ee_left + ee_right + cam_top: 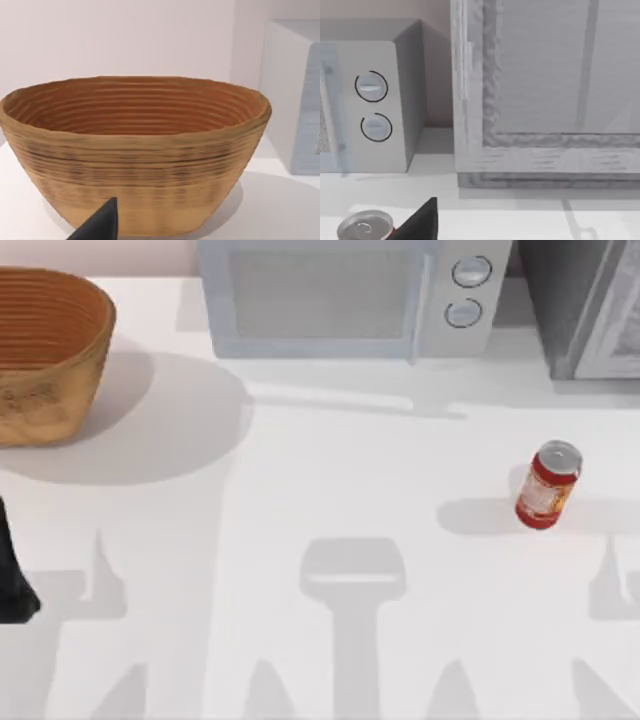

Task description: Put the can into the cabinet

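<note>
Two arms: both sit low at the near edge of the table (330,480), well apart, one on each side.
Left arm: a dark part of it (12,575) shows at the table's left edge in the top view, near the front; it is well short of the basket.
Left gripper: one dark fingertip (100,224) pokes into the left wrist view, aimed at the basket's wall; whether the fingers are spread or pressed together cannot be told.
Right gripper: one dark fingertip (420,222) shows in the right wrist view, just beside the can's silver top; the camera faces the cabinet door; spread or pressed together cannot be told.
Can (547,485): upright on the table's right half, clear of both grippers, in front of the cabinet and apart from it; its silver top (364,227) shows in the right wrist view.
Basket (45,350): woven brown, at the far left, open side up.
Microwave (340,295): pale, two round knobs, along the far edge at the middle.
Cabinet (590,305): grey, far right corner, beside the microwave; its framed door (545,85) looks closed.
</note>
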Tool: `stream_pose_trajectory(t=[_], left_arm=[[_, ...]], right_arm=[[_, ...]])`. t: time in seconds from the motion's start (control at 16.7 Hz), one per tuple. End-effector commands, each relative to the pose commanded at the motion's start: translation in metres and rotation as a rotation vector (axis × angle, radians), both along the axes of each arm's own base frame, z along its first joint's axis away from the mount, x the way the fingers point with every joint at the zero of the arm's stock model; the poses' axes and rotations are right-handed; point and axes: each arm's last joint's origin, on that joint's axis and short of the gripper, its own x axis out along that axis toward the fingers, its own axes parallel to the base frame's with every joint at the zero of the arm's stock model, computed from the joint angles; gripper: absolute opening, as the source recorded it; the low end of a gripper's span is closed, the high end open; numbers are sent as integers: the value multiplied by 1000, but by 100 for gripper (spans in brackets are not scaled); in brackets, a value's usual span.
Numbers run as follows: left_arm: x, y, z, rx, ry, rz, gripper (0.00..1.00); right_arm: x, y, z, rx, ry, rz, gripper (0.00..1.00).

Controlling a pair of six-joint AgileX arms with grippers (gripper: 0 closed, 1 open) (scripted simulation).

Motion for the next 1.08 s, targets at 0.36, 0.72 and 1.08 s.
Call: stream_pose_trajectory(t=[0.36, 0.72, 1.08], left_arm=[[0, 0, 0, 0, 0, 0, 100], [0, 0, 0, 0, 0, 0, 100], [0, 0, 0, 0, 0, 0, 100]], right_arm=[[2, 3, 14, 21, -54, -2, 100], [24, 19, 22, 88, -18, 26, 100], [54, 52, -10, 116, 172, 37, 100]])
